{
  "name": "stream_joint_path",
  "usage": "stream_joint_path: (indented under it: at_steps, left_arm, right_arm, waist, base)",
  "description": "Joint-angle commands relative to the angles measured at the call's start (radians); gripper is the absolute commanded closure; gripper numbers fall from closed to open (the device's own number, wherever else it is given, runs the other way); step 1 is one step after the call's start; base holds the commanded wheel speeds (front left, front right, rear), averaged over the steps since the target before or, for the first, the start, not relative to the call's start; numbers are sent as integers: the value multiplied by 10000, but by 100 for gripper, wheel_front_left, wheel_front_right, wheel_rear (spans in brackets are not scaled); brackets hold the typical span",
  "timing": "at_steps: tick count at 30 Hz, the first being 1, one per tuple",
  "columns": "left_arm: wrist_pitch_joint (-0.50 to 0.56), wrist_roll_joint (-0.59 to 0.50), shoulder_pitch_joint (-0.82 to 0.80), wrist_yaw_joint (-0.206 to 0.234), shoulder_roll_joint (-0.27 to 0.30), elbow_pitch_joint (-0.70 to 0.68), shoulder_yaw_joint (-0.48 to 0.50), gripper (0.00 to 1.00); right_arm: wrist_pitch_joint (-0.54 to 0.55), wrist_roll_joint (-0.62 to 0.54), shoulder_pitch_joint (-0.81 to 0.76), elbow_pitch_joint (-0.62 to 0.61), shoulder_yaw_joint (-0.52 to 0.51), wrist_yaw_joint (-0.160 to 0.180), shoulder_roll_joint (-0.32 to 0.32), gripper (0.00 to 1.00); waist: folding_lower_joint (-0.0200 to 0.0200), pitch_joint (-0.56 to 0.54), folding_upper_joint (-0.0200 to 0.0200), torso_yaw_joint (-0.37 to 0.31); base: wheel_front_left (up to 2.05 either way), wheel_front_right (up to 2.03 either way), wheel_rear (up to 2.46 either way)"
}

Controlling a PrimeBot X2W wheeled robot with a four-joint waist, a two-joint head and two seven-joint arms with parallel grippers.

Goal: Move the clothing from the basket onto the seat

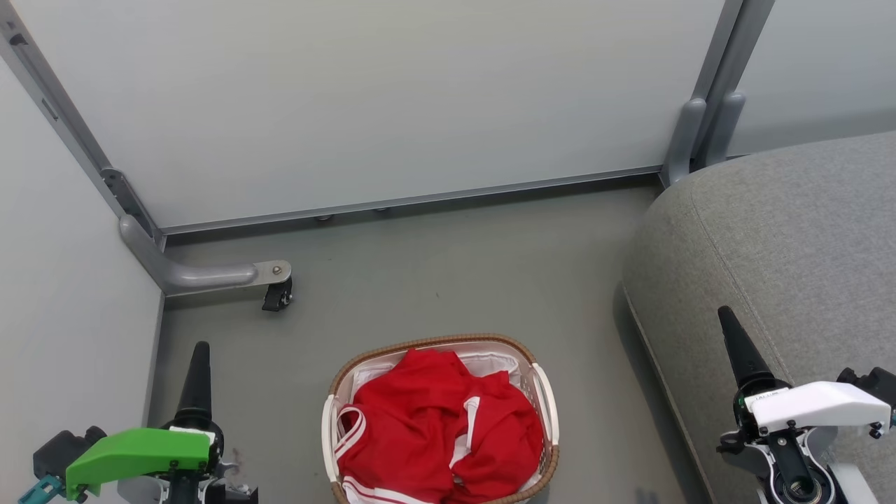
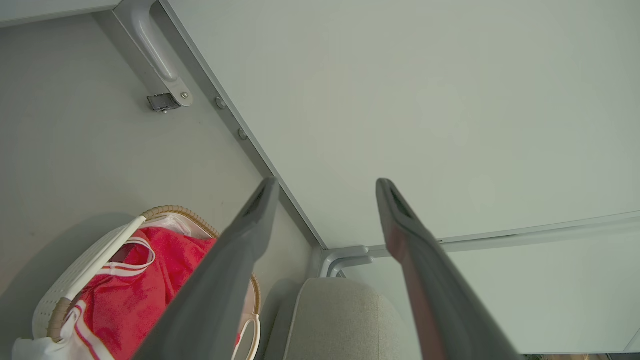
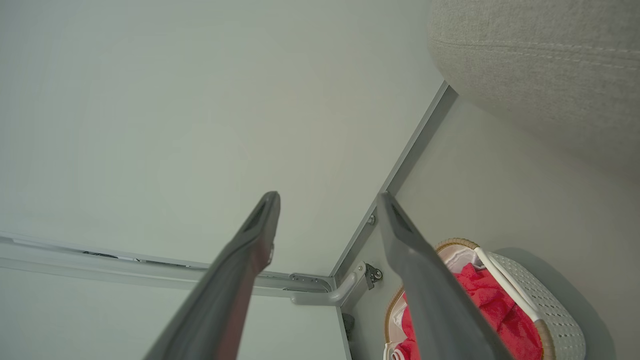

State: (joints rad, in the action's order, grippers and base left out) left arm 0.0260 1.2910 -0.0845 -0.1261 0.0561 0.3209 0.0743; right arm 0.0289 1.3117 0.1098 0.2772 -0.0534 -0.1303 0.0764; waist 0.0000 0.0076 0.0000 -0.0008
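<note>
Soft, matt red cloth clothing (image 1: 427, 420) with white stripe trim. Smooth cream plastic basket (image 1: 547, 404) with perforated wall, brown woven rim and white fabric liner (image 1: 490, 364). Coarse-weave matt grey fabric seat (image 1: 784, 231) with stitched seam; smooth matt grey floor (image 1: 455, 280); smooth pale panels (image 1: 392, 98) in a satin grey metal frame (image 1: 203, 275).

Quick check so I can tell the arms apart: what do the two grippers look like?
Left gripper carries a bright green wrist cover; right gripper has a white cover. Both have two long, tapered dark grey fingers.
</note>
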Motion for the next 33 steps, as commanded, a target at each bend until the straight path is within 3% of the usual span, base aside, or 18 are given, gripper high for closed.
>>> stream_joint_path:
  at_steps: [1, 13, 33]
  left_arm:
    - [-122, -522, -379, -27, 160, -87, -55, 0]
    - [-595, -2880, -437, 3, 279, 243, -237, 0]
    - [-1270, -5681, -565, -33, 394, 689, -600, 0]
  right_arm:
    - [-140, -509, 294, -152, 54, -3, 141, 0]
    - [-618, -2695, 367, -123, 290, -3, 270, 0]
    - [-1293, -5582, 596, 35, 708, -4, 435, 0]
  waist:
    - [0, 3, 0, -4]
    - [0, 21, 0, -20]
    - [0, 28, 0, -41]
  base:
    - [0, 0, 0]
    - [0, 0, 0]
    - [0, 0, 0]
